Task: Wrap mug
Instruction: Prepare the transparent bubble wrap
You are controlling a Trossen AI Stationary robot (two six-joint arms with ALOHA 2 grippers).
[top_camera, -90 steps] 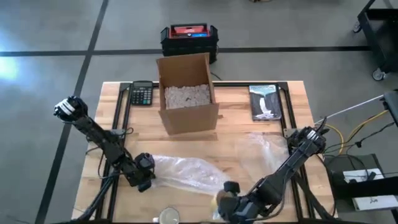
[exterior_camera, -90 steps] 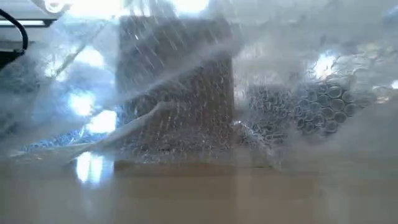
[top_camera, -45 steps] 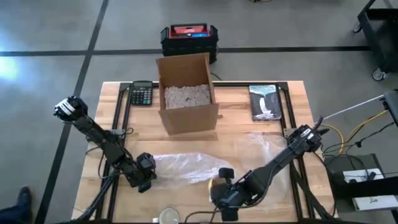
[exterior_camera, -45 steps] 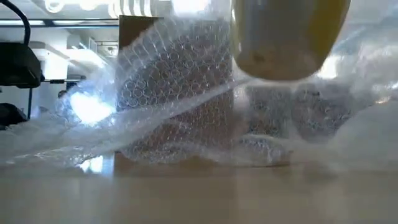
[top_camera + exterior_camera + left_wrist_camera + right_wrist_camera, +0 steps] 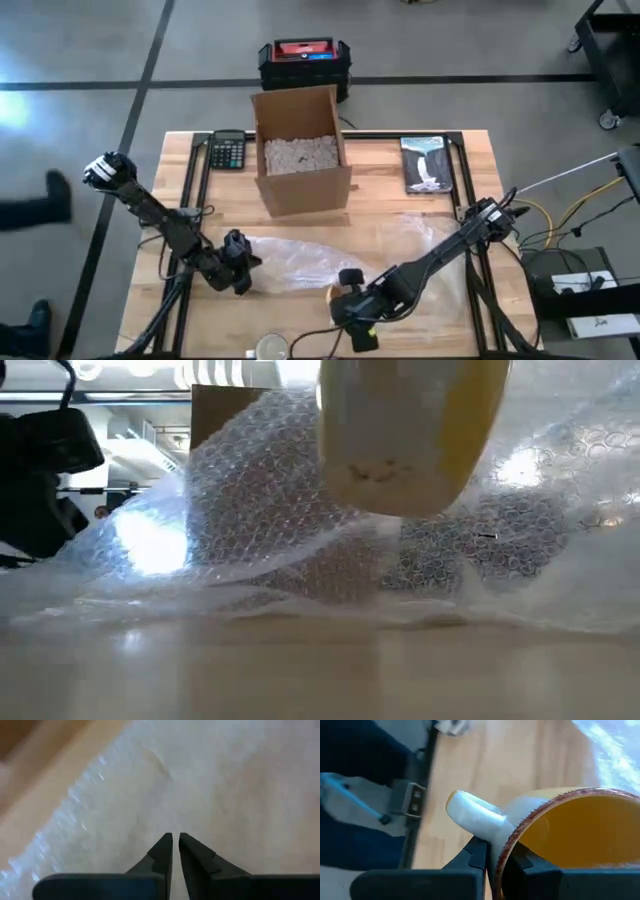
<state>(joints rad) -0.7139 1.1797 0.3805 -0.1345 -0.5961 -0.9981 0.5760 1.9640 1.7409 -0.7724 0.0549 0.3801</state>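
Note:
A cream mug point(image 5: 410, 430) with a yellow inside point(image 5: 570, 830) hangs in the air over a sheet of clear bubble wrap point(image 5: 300, 268) that lies across the table's near middle. My right gripper point(image 5: 345, 300) is shut on the mug at the sheet's near right end. My left gripper point(image 5: 243, 262) is at the sheet's left end, its fingers point(image 5: 162, 847) all but closed over the wrap point(image 5: 210, 780). In the low view the wrap point(image 5: 260, 510) bulges up behind the mug. My left gripper is shut at the left end of the bubble wrap, slanting down toward the table's right. Its own fingers hide the place of contact, so which edge or how many layers it has cannot be told. My right gripper pinches the mug's rim point(image 5: 504, 851) right beside the handle's root point(image 5: 485, 822), one finger inside the mug and one outside. The mug is lifted clear, above the wrap, and tilted.
An open cardboard box point(image 5: 300, 150) of packing fill stands at the far middle, with a calculator point(image 5: 228, 150) to its left and a picture book point(image 5: 427, 163) to its right. A second clear sheet point(image 5: 430, 240) lies at the right. A person's leg point(image 5: 30, 205) shows beside the table.
My right gripper has carried the mug from the near edge toward the table's left and a little farther in, out over the wrap's near right end. My left gripper has shifted slightly toward the far right. The wrap's near part, which stood in front of the low camera, has sunk lower.

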